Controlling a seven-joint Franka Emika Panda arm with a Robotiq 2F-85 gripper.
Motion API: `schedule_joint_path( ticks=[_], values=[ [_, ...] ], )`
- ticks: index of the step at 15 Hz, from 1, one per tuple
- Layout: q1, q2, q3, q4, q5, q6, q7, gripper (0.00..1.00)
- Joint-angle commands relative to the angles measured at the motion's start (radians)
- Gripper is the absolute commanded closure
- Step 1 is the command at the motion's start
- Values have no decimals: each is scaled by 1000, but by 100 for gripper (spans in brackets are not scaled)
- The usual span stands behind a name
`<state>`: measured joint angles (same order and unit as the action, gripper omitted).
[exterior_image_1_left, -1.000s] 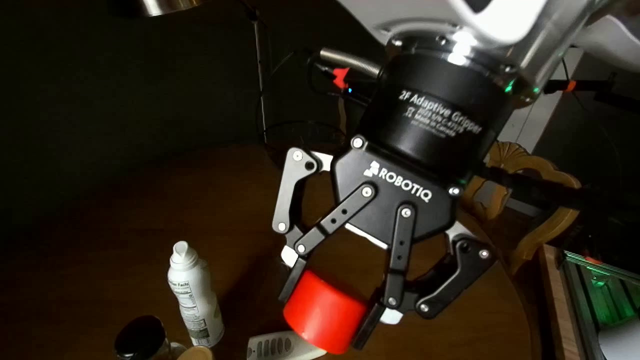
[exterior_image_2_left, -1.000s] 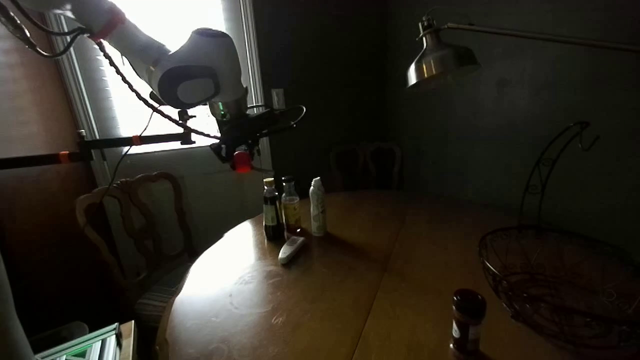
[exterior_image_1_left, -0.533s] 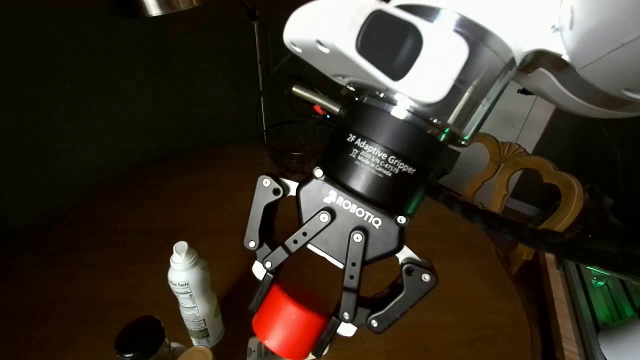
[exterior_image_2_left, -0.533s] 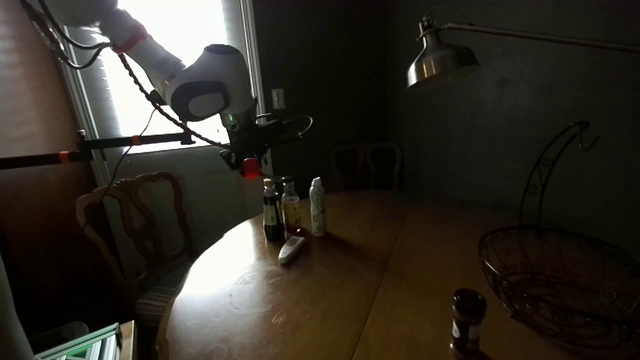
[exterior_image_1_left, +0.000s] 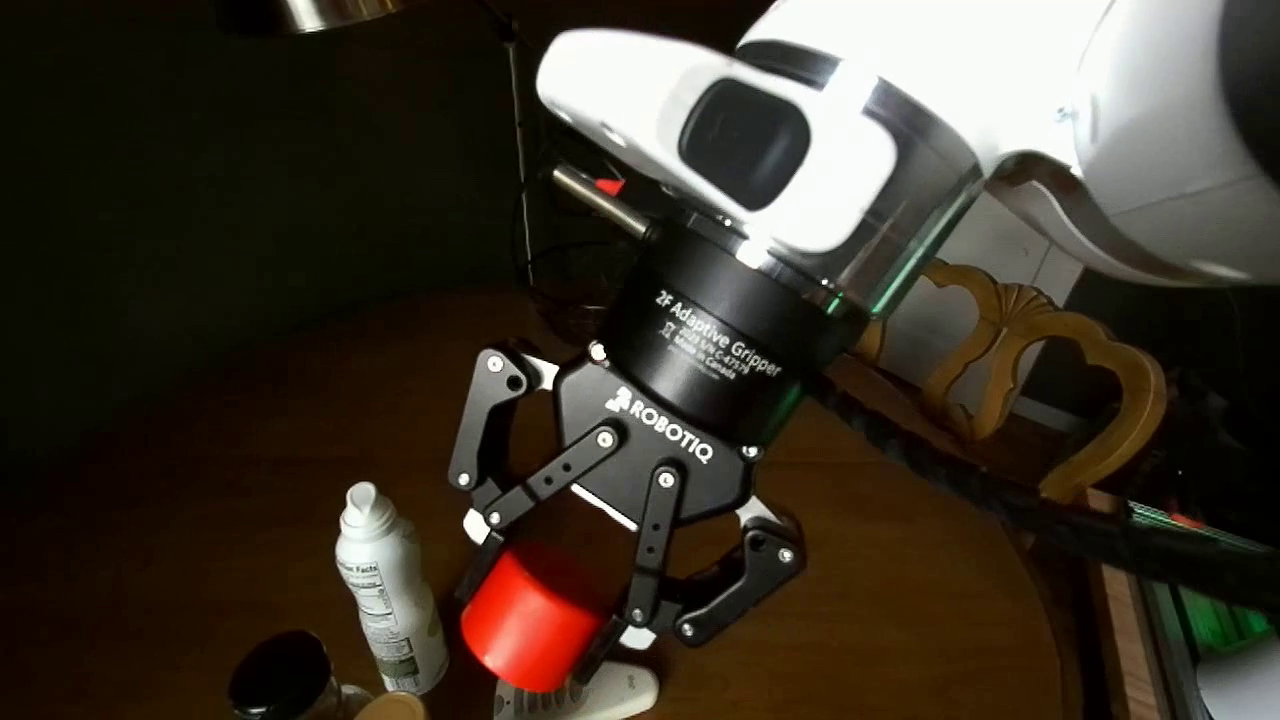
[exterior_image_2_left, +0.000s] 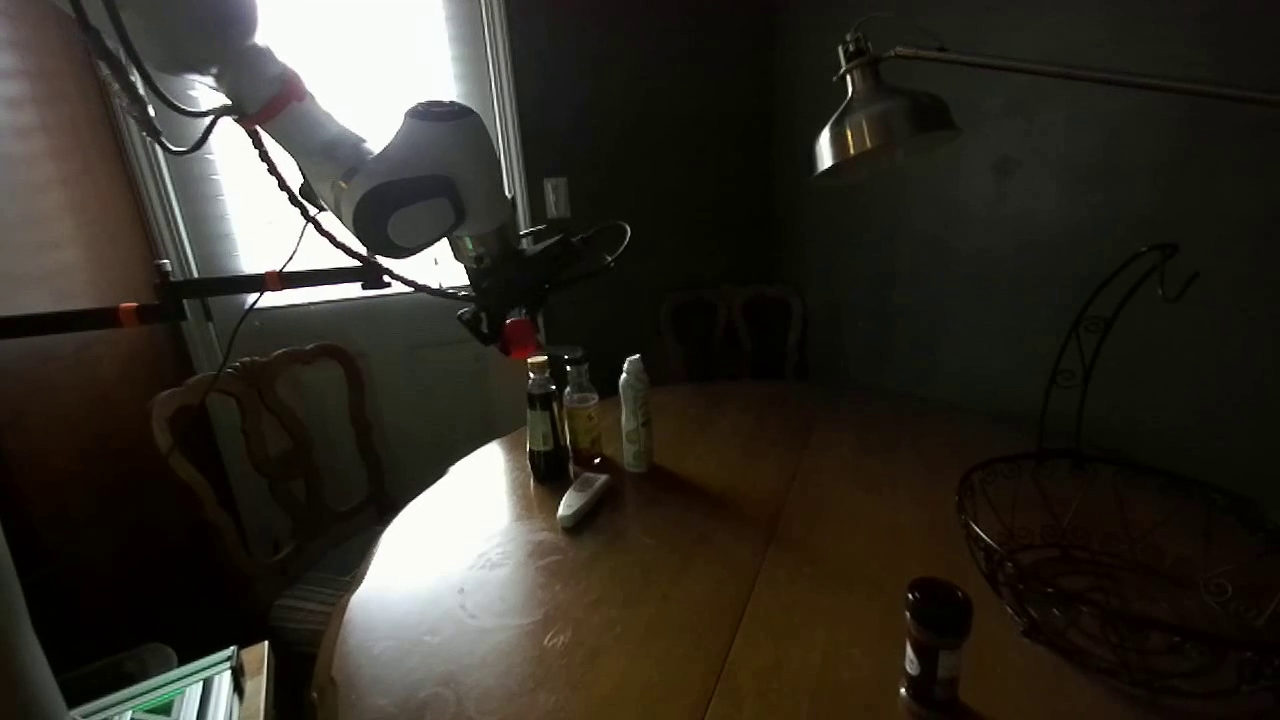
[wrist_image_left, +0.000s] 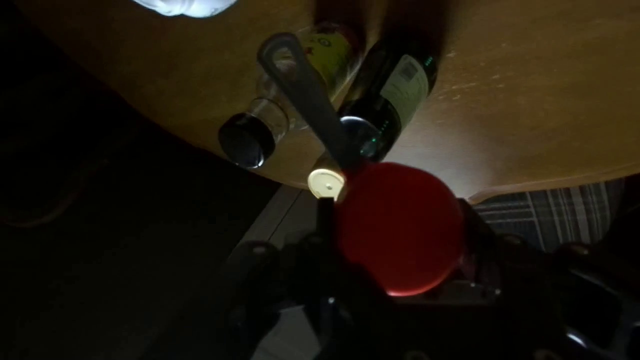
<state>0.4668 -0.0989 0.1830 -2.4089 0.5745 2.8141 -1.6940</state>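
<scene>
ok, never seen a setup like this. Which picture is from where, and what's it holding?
It's a single robot arm ending in a two-fingered gripper. Two pictures are taken from outside the robot, from different places; the third is taken from the wrist, looking past the gripper. The gripper is closed on a red cup-like piece, and the wrist view shows a dark handle reaching out from it. The piece is held up in the air, off the table. On the table stand a dark bottle, a black-capped bottle and a white bottle, with a white remote lying near them. Away from that group, a dark jar stands near a wire basket.
</scene>
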Motion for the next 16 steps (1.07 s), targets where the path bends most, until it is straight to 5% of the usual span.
schedule_joint_path(
  ticks=[1, 11, 14, 16],
  values=[
    [19, 56, -3, 12, 41, 112, -151, 68],
    [42, 106, 2, 54, 320, 145, -635, 68],
    [21, 110, -15, 19, 256, 125, -605, 68],
    [-2, 110, -44, -32, 99, 101, -433, 68]
  ],
)
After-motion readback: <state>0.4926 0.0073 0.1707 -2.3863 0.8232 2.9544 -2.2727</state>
